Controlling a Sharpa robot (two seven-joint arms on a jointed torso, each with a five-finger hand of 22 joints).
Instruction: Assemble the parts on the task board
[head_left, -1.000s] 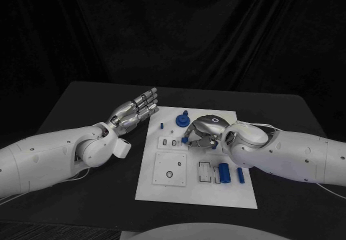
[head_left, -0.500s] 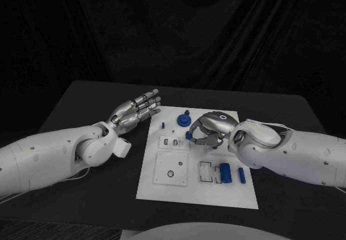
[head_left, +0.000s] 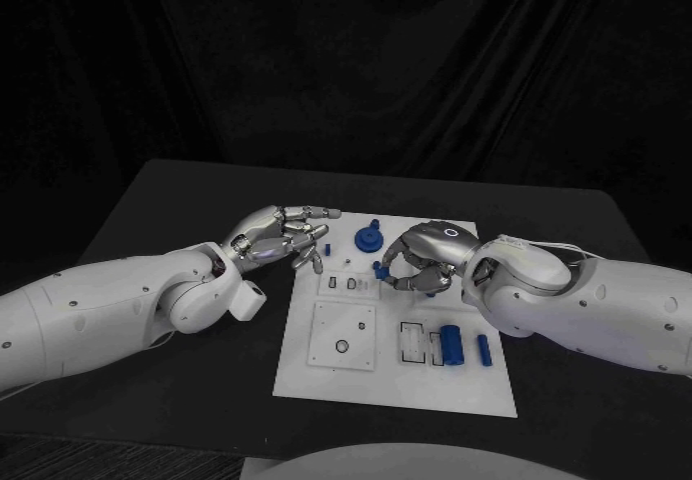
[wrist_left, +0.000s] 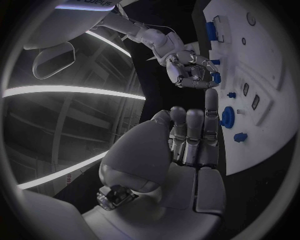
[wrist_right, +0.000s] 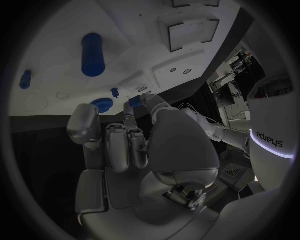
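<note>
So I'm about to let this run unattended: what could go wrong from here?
The right hand pinches a small blue part by its fingertips; it might slip. The left hand, fingers curled, hangs close over the task board edge near the blue gear and could bump it, or the right hand.

place: robotics lab / test cell
backdrop: black curtain (head_left: 433, 90) hung behind desk
desk: black desk (head_left: 188, 200) carrying white task board (head_left: 353, 375)
ceiling: long strip lights (wrist_left: 69, 91) overhead
</note>
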